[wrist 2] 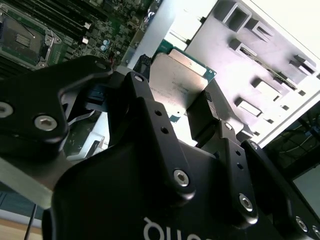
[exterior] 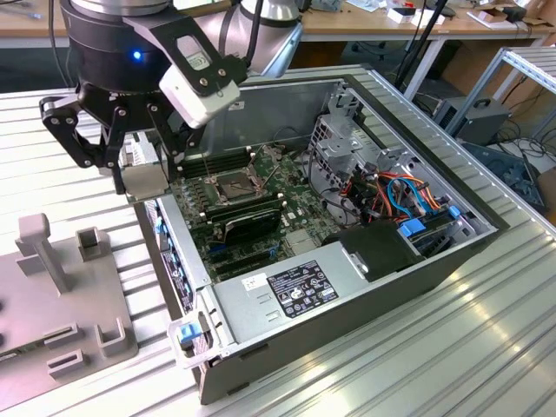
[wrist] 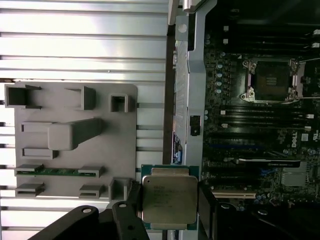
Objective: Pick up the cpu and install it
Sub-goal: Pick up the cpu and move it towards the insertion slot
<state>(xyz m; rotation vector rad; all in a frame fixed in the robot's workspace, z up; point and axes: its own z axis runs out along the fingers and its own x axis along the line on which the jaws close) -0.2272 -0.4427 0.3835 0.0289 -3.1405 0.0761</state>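
The arm's jaws held the cpu (wrist: 169, 199) clamped by two opposite edges, its dull metal top turned to the first wrist view. It hung above the rim of the open computer case (exterior: 347, 304), between the grey fixture plate (wrist: 75, 130) on the ribbed counter (exterior: 469, 347) and the green motherboard (wrist: 235, 135). The socket (wrist: 270, 80) lay well apart from it. Black linkage hid part of the chip and the jaw tips in the second wrist view.
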